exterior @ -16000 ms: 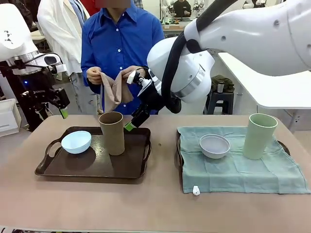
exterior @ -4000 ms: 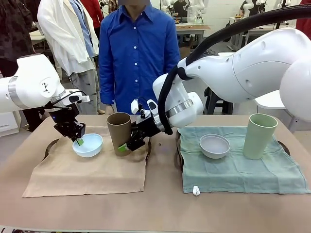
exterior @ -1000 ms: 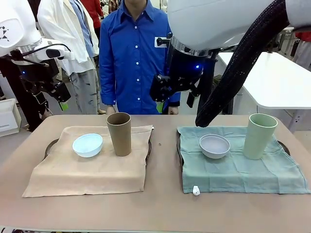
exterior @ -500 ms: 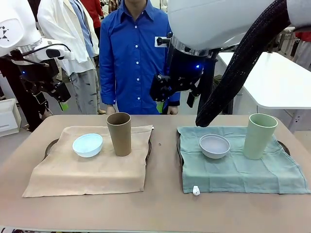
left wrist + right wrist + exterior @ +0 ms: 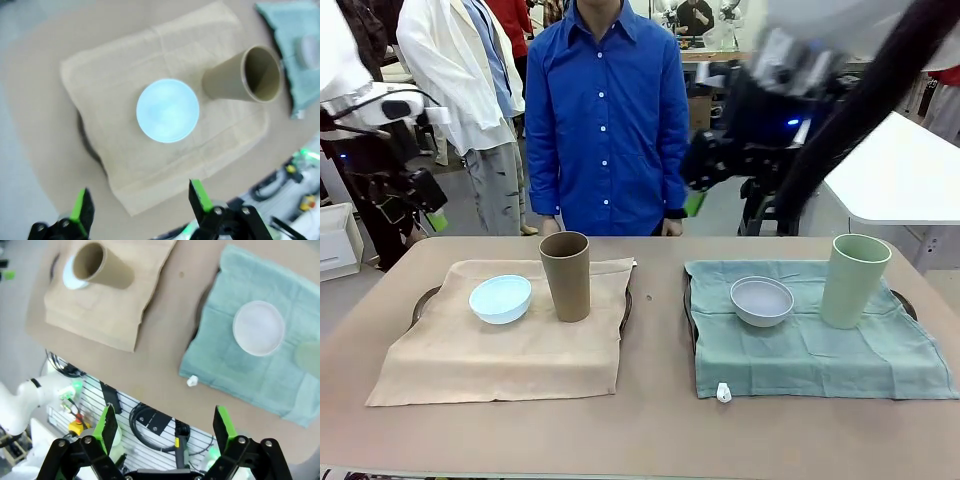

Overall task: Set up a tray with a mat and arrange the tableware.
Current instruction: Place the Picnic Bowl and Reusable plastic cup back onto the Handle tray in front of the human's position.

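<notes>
On the left, a tan mat [image 5: 500,350] covers a dark tray [image 5: 421,303]. A light blue bowl [image 5: 501,298] and a brown cup [image 5: 566,275] stand on it. To the right, a green mat [image 5: 810,350] over another tray [image 5: 904,301] carries a whitish-grey bowl [image 5: 761,300] and a pale green cup [image 5: 855,280]. My left gripper [image 5: 428,213] hangs open above the table's far left corner; in its wrist view the left gripper [image 5: 141,200] looks down on the blue bowl [image 5: 167,110] and brown cup [image 5: 250,75]. Motion-blurred, my right gripper [image 5: 705,190] is open high over the far edge, and the right gripper [image 5: 165,422] holds nothing.
A person in a blue shirt [image 5: 605,110] stands at the far side with arms down. A small white tag [image 5: 723,393] lies at the green mat's front left corner. Bare tabletop [image 5: 655,340] runs between the two trays and along the front.
My right arm has swung up and to the right, away from the table's middle. My left gripper has shifted slightly left. The tan mat now lies over the left tray, with the blue bowl and brown cup on it; the right tray's mat, bowl and cup have not moved.
</notes>
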`<state>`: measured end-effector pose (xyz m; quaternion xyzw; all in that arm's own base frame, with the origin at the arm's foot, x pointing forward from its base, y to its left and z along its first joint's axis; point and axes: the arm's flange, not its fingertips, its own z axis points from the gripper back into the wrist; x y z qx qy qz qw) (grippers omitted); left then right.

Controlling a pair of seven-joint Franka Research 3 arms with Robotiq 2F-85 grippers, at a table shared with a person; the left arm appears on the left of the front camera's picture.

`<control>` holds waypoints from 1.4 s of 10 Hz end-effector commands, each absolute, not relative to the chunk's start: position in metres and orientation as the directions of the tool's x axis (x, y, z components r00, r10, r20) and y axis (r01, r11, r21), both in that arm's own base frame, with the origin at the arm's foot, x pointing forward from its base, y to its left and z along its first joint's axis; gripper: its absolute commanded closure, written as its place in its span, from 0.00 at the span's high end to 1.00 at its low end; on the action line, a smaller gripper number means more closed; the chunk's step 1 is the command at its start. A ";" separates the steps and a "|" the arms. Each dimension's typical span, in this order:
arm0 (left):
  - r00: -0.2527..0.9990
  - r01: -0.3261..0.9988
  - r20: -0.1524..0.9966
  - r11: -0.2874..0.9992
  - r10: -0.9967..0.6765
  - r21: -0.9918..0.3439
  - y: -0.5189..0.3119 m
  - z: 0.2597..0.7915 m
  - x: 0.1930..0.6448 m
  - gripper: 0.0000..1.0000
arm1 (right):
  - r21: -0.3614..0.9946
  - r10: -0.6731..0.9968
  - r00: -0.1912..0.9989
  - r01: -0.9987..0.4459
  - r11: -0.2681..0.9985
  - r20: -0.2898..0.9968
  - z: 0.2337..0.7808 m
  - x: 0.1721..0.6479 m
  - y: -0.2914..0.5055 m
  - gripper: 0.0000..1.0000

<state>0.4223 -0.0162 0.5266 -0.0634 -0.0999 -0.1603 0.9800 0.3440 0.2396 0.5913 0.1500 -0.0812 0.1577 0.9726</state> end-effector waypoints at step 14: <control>0.950 0.201 0.314 0.772 -0.002 -0.603 0.113 0.560 0.406 1.00 | 0.722 -0.271 0.932 0.014 0.692 0.242 0.608 0.278 -0.053 1.00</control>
